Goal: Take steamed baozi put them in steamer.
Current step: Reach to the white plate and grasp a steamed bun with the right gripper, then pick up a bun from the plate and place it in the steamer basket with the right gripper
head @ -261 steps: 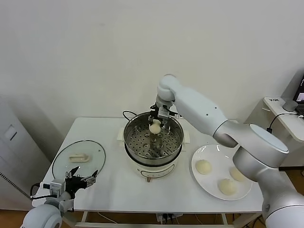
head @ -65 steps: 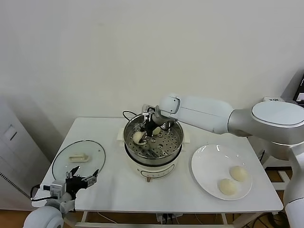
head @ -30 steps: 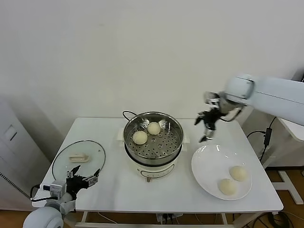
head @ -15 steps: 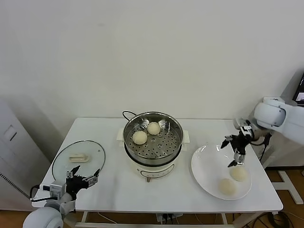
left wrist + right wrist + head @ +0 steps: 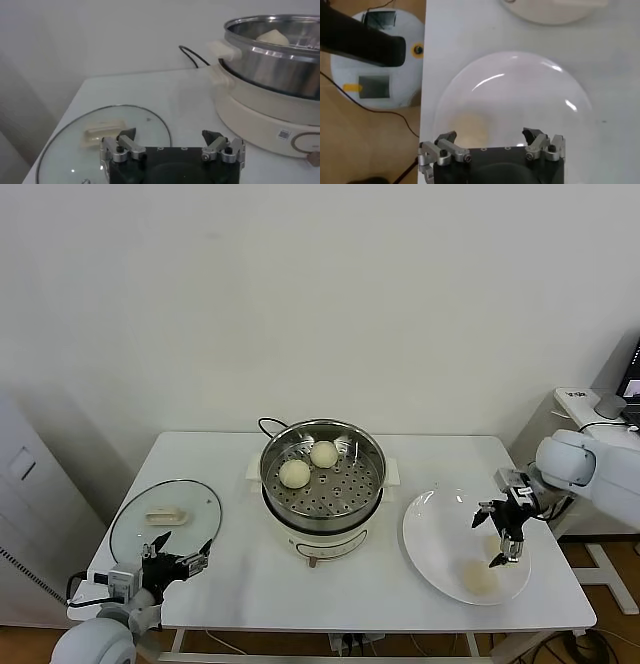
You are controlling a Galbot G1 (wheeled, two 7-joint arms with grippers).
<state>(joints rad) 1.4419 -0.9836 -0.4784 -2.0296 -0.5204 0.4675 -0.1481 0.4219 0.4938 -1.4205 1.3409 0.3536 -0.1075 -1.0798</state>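
White surface (image 5: pixel 230 574) before a pale wall; right end effector (image 5: pixel 503 529), fingers spread and empty, poised over the white plate (image 5: pixel 435 546), one steamed baozi (image 5: pixel 481 577) beneath it; steamer (image 5: pixel 322 489) mid-surface holding two more; left end effector (image 5: pixel 170 562), spread, idle near the glass lid (image 5: pixel 165 516).

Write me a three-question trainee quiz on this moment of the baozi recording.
1. How many baozi lie in the steamer?
2. True or false: the glass lid sits on the steamer.
3. Which one hangs over the plate? A: left tool. B: right tool.
Key: 1. Two. 2. False, it lies on the table beside the steamer. 3. B, with its jaws open.
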